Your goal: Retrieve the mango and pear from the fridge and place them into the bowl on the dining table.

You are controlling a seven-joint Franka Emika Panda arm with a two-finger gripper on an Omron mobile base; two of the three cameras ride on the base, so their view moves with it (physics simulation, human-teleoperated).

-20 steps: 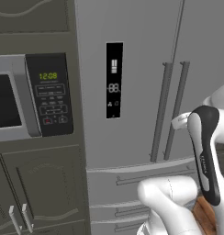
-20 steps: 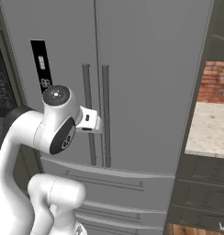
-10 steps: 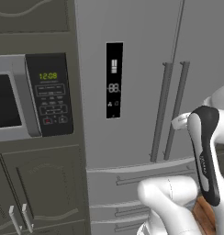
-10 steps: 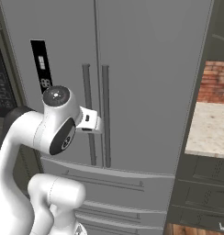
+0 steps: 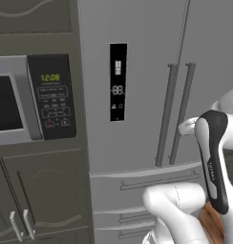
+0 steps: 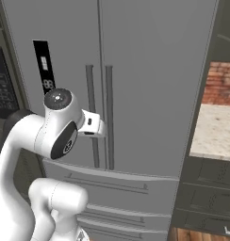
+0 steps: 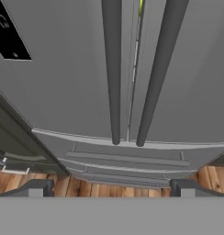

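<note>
The grey fridge (image 5: 142,62) (image 6: 154,70) (image 7: 63,87) stands right in front of me with both doors shut, so the mango and pear are hidden. Its two long bar handles (image 5: 166,114) (image 6: 109,108) (image 7: 111,69) run side by side down the middle. My gripper (image 7: 111,188) is open with nothing between its fingers. It points at the lower ends of the handles from a short distance and touches nothing. From the base, the hand (image 6: 92,124) (image 5: 187,126) shows level with the handles' lower half. The bowl and dining table are out of view.
A black display panel (image 5: 118,81) sits on the left door. Left of the fridge are a microwave with keypad (image 5: 51,95) and dark cabinets (image 5: 42,200). To the right are a brick wall (image 6: 223,82) and a counter (image 6: 213,132). Fridge drawers (image 7: 127,160) and wooden floor (image 7: 22,181) lie below.
</note>
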